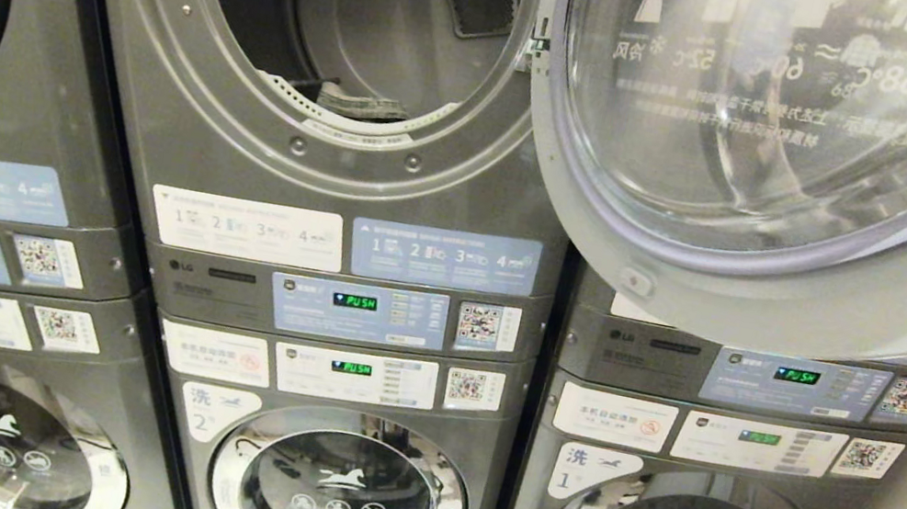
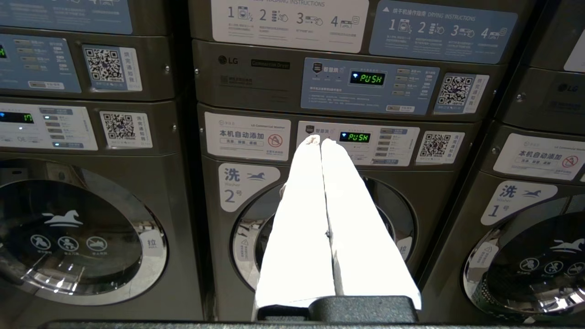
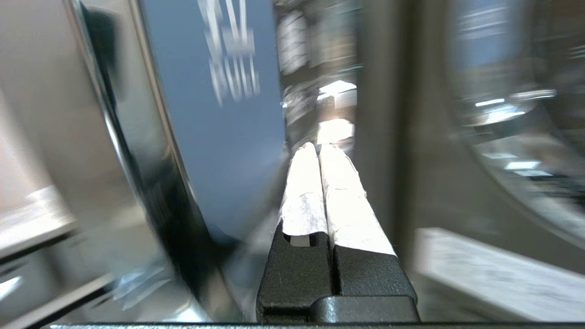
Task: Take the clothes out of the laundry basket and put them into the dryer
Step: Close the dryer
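Grey cloth (image 1: 364, 102) lies in your dryer (image 1: 342, 39) drum at 6 o'clock; door (image 1: 809, 140) open at 3 o'clock. Left gripper (image 2: 317, 140) and right gripper (image 3: 316, 147) both clenched, empty.

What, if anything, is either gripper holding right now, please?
Nothing: the left gripper and the right gripper each show white fingers pressed together with nothing between them.

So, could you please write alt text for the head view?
An open dryer with its round glass door swung right shows some clothing lying at the drum's front edge. Below sit washers with closed doors; neither gripper is in this view.
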Available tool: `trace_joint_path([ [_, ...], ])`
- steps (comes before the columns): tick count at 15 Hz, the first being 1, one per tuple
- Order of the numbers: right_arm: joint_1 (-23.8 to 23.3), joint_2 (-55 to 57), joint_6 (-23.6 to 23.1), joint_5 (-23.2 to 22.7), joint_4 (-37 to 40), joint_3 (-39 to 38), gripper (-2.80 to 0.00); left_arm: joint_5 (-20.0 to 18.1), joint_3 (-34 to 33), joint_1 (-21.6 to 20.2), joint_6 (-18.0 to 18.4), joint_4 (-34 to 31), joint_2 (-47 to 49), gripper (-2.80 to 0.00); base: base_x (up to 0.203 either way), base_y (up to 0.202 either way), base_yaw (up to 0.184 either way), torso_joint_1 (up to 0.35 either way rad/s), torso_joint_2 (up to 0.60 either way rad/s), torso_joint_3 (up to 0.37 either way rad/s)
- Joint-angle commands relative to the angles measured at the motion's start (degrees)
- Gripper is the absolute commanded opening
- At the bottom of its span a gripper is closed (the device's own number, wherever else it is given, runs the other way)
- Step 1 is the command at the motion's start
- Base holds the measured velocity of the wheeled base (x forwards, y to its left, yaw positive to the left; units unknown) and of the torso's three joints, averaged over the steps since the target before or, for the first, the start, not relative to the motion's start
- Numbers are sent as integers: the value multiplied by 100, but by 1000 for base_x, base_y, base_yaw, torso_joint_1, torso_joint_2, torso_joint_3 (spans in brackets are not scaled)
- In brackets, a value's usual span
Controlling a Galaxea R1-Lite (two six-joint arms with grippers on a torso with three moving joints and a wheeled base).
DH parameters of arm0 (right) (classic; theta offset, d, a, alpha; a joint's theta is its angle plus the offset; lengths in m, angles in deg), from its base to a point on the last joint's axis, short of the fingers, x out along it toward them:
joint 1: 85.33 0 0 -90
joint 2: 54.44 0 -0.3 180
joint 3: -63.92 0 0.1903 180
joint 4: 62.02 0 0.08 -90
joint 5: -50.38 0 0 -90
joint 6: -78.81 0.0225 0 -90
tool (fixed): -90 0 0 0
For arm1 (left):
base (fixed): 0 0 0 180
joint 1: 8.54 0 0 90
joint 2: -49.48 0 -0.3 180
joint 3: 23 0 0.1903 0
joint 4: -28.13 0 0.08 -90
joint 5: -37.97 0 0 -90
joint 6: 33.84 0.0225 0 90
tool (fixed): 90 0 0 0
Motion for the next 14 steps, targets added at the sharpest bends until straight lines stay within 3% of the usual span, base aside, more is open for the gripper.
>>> trace_joint_path([
  [1, 496, -759, -7, -36, -36, -421, -280, 5, -167, -1, -3, 4, -11, -280, 0, 0, 0, 0, 0, 0],
  [5, 1518, -1344, -52, -82, -7, -639, -280, 5, -167, -1, -3, 4, -2, -280, 0, 0, 0, 0, 0, 0],
  [9, 2260, -1098, -349, -497, 279, -130, -280, 5, -167, -1, -3, 4, -2, -280, 0, 0, 0, 0, 0, 0],
  [12, 3364, -570, -1380, -372, 1029, 262, -280, 5, -167, -1, -3, 4, -11, -280, 0, 0, 0, 0, 0, 0],
  [14, 4072, -86, -2179, -1, 1437, 401, -280, 5, -167, -1, -3, 4, -11, -280, 0, 0, 0, 0, 0, 0],
])
